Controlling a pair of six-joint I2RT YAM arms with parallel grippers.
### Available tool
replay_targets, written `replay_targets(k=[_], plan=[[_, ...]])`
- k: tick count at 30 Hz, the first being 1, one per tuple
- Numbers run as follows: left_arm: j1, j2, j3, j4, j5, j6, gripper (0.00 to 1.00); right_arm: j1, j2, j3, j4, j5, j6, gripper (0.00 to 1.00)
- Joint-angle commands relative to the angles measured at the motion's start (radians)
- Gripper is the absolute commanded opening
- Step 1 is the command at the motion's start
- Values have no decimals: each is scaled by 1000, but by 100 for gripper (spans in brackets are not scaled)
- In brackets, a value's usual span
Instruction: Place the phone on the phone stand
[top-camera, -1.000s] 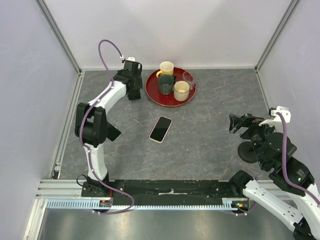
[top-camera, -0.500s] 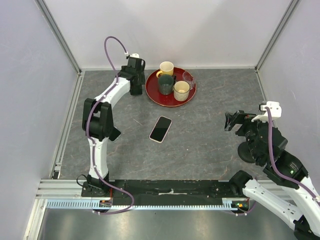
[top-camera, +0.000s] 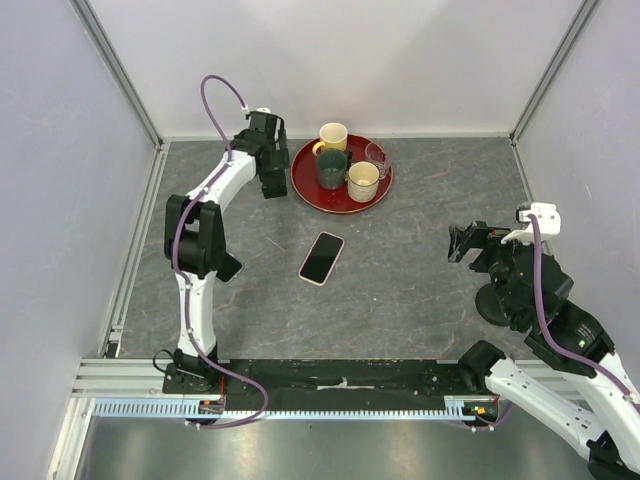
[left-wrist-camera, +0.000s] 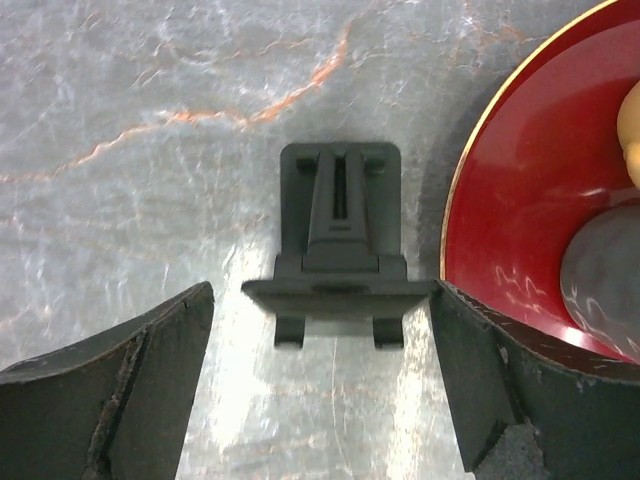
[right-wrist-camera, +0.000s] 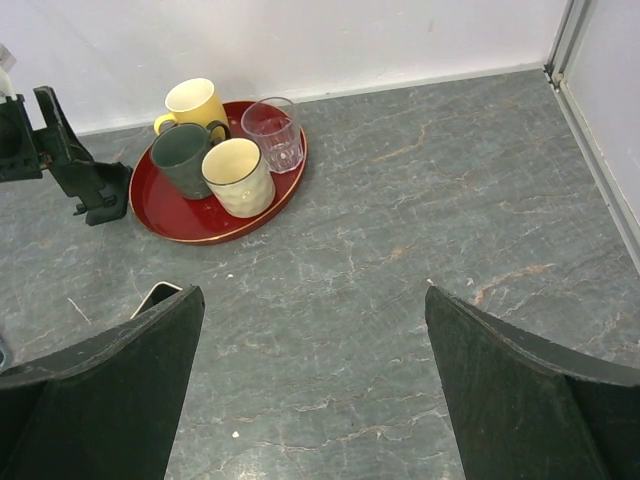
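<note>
The phone (top-camera: 321, 258) lies flat with its screen up, about in the middle of the table (top-camera: 420, 200). It is turned a little diagonal and nothing touches it. The phone stand (top-camera: 492, 305) is near the far left corner of the table, beside the red tray and apart from the phone. The left gripper (top-camera: 270, 185) is near the far left corner, just beside the red tray (top-camera: 308, 190). Its fingers (left-wrist-camera: 150, 390) are spread wide and released, with the small black phone stand (left-wrist-camera: 338, 230) on the table between them and a gap on each side. The right gripper (right-wrist-camera: 312, 300) hangs above the right part of the table, also spread wide, with only bare table between its fingers. On the tray stand a yellow mug (right-wrist-camera: 195, 100), a dark green mug (right-wrist-camera: 182, 155), a cream cup (right-wrist-camera: 238, 172) and a clear glass (right-wrist-camera: 272, 130). A black slab (top-camera: 228, 268) lies to the left of the phone, partly under the left arm.
</note>
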Motion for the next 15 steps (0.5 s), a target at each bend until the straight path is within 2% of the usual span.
replay_targets(k=[1,3,4,7,8,10,11,13,14,15], plan=[[5,-199,21,-109,-14,-136,94,1,-12,9,38,-22,11,98],[7,-279,-60,-148,-63,-199,94,1,-15,15,38,-45,28,98],[5,-369,-104,-148,-70,-206,94,3,-15,17,38,-54,32,98],[5,-527,-330,-130,-54,-198,95,1,-15,20,38,-105,55,98],[7,-646,-459,-128,-50,-193,95,1,-11,23,35,-115,60,98],[7,-780,-613,-96,-53,-190,95,1,-1,25,21,-143,83,98],[7,-910,-767,-87,-53,-196,95,1,0,25,18,-154,88,98],[7,-1055,-913,-29,-13,-195,96,1,12,23,9,-192,101,98],[5,-1183,-1035,-6,78,-165,96,1,19,20,6,-207,105,98],[7,-1237,-1085,7,120,-158,96,0,26,18,3,-224,109,98]])
